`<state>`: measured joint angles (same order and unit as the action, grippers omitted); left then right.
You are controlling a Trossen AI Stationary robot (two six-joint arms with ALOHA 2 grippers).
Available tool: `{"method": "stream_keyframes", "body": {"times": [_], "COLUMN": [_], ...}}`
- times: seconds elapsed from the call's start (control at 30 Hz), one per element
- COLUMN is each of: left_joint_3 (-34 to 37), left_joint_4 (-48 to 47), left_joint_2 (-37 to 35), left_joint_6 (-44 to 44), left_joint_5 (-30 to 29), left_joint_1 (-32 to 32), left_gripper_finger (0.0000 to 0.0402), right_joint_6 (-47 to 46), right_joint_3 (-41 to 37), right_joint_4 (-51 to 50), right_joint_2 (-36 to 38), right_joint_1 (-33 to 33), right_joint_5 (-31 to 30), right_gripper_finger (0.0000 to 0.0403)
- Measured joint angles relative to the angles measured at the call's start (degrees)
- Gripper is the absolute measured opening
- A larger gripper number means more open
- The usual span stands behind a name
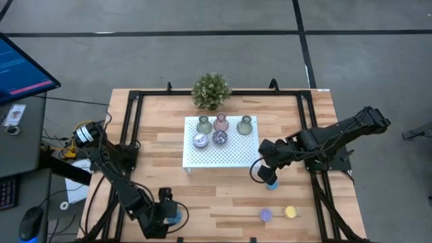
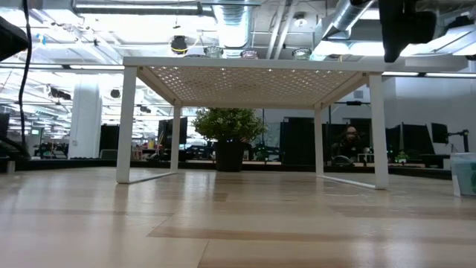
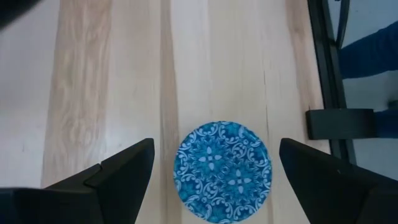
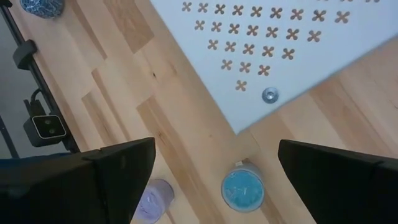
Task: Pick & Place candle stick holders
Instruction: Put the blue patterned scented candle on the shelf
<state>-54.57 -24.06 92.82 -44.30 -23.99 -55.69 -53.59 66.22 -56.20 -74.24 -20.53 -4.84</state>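
My left gripper (image 1: 169, 213) is open near the table's near edge. Its fingers (image 3: 127, 171) stand on either side of a blue patterned puck (image 3: 222, 171) on the table, with a gap on each side. My right gripper (image 1: 270, 177) is open above a light blue puck (image 4: 242, 190) that stands just off the near right corner of the white tray (image 1: 233, 156). A lilac puck (image 1: 266, 214) and a yellow puck (image 1: 291, 212) stand nearer the near edge. Three vase shapes, green (image 1: 204, 124), pink (image 1: 220, 123) and green (image 1: 245, 125), and two speckled pucks (image 1: 200, 140) stand on the tray.
A bushy potted plant (image 1: 210, 91) stands behind the tray at the far edge. The tray stands on white legs (image 2: 126, 123) with open space beneath. Black frame rails (image 1: 131, 128) run along the table's sides. Bare wood lies between the tray and the near edge.
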Motion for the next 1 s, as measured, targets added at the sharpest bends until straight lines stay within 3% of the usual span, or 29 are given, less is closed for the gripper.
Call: {"method": "stream_keyframes", "body": {"times": [0.57,1.0], "left_joint_3": [0.28,4.10], "left_joint_4": [2.25,2.65], "left_joint_2": [1.46,1.44], "left_joint_6": [-0.31,-4.18], "left_joint_5": [-0.37,3.71], "left_joint_1": [-0.36,-1.29], "left_gripper_finger": [0.0347,0.0347], "right_joint_6": [0.01,0.01], "right_joint_3": [0.00,0.00], "right_joint_4": [-0.05,-0.03], "right_joint_2": [0.00,0.00], "right_joint_1": [-0.09,-0.09], "right_joint_5": [0.35,0.52], "right_gripper_finger": [0.0331,0.0331]}}
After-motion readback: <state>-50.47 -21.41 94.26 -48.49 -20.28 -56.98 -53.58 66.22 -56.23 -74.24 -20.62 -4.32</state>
